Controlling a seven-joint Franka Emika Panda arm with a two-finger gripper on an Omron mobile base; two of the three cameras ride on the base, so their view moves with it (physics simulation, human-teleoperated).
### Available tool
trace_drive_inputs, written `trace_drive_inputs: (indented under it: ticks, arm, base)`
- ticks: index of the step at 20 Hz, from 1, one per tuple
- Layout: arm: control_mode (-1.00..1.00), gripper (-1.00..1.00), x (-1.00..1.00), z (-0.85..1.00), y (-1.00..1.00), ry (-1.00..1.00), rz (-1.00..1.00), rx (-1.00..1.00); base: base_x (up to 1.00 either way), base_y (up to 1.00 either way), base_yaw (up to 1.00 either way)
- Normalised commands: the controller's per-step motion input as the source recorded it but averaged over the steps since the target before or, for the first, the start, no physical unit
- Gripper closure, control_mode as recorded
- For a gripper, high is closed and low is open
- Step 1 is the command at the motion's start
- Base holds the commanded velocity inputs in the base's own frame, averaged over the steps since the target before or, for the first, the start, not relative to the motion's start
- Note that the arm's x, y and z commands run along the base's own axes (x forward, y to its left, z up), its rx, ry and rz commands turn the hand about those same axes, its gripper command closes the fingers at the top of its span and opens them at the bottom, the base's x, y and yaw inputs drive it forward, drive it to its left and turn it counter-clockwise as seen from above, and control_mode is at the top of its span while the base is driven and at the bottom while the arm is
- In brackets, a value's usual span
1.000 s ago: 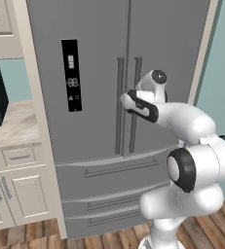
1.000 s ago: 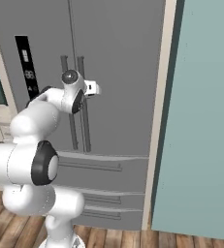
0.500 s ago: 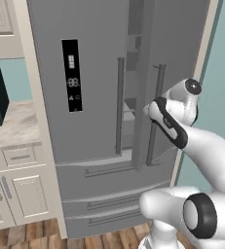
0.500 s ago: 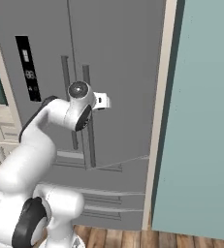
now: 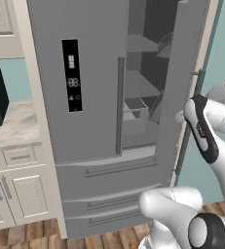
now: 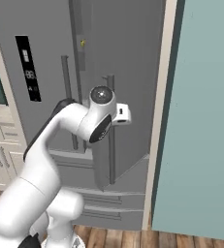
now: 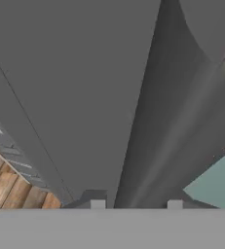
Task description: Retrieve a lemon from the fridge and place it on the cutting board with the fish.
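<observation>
With the fridge (image 5: 99, 97)'s right door (image 5: 179, 92) ajar, the tool (image 7: 136, 204), jaws narrow around its bar handle (image 7: 148, 112), risks slipping off mid-swing; the lemon (image 6: 83, 43) waits high inside.

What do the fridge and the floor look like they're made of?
Fridge: probably brushed metal, going by its even matte grey with a soft sheen, though coated plastic is possible. Floor: wood planks or wood-look laminate, brown with visible seams.
</observation>
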Motion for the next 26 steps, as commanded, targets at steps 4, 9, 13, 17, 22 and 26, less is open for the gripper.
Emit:
trace_drive_inputs:
  ticks: [4,9,13,17,22,26]
  arm:
    - [-1.0,-1.0,-0.58,0.13,-0.08,0.0,0.0,0.0]
    - [-1.0,-1.0,-0.72,0.31,-0.01,-0.06,0.0,-0.02]
    - [-1.0,-1.0,-0.59,0.54,0.3,-0.05,0.0,-0.17]
    - [-1.0,-1.0,-0.22,0.46,0.95,0.01,-0.05,-0.39]
    - [-1.0,-1.0,-0.02,0.11,1.0,0.22,-0.09,-0.43]
    - [-1.0,-1.0,0.17,-0.04,0.64,0.32,-0.02,-0.31]
  base:
    - [0.0,0.0,0.0]
    - [0.0,0.0,0.0]
    - [0.0,0.0,0.0]
    - [0.0,0.0,0.0]
    - [0.0,0.0,0.0]
    - [0.0,0.0,0.0]
